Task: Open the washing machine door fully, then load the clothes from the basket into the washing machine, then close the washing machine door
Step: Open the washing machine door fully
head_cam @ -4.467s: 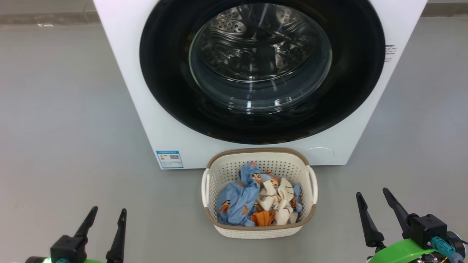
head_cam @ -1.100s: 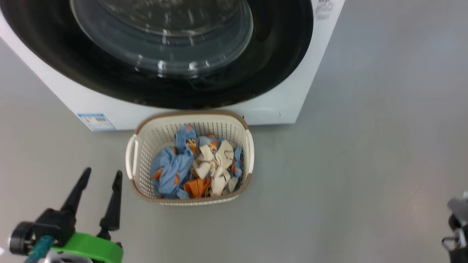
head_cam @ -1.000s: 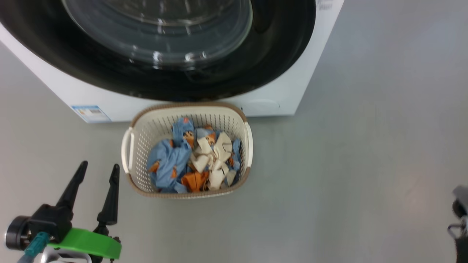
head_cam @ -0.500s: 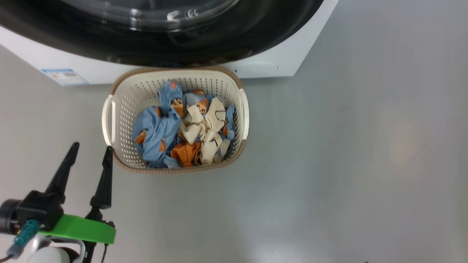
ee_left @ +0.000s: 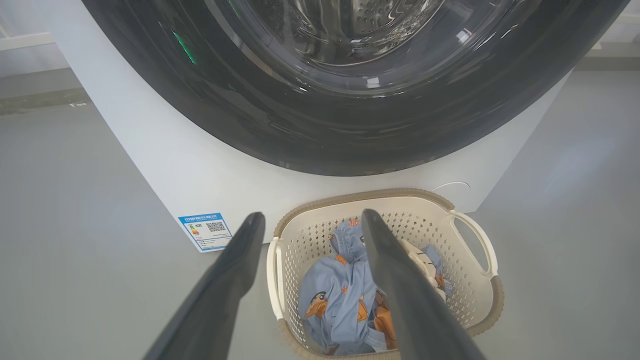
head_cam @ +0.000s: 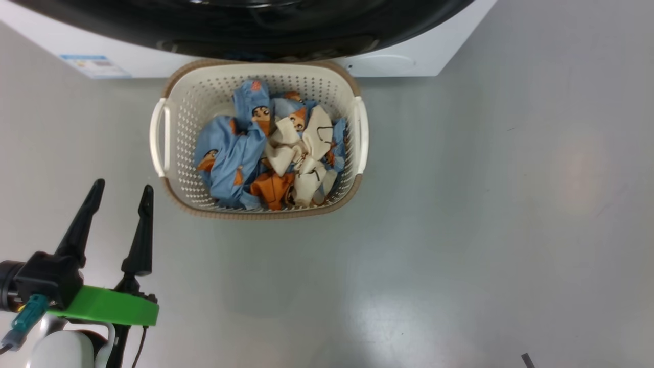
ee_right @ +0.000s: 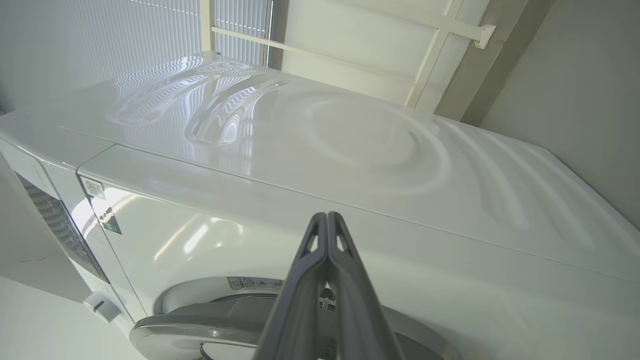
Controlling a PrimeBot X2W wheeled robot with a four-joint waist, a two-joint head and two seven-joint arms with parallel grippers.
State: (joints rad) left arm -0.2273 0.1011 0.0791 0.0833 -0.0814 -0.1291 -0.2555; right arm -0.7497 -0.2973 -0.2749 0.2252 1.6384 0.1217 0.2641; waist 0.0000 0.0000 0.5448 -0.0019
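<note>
A: Well, start big: the washing machine stands straight ahead, and its door looks ajar, with a gap between it and the front. What worries you there?

B: The black rim is glossy and I can't make out a handle. The right gripper, fingers pressed together and holding nothing, points at the machine's white front close to the door's edge. Closed tips could skate off that rim, or the door could stay only part open.

A: And the basket?

B: It sits on the floor right against the machine's foot, below the door. A low swing might clip it, though I can't judge the clearance.

A: The clothes?

B: All in the basket, blue, cream and orange twisted together. Pull one and the others may trail out onto the floor.

A: The left gripper?

B: Fingers spread, empty, near the basket's left handle. A careless reach could shove the basket aside.
</note>
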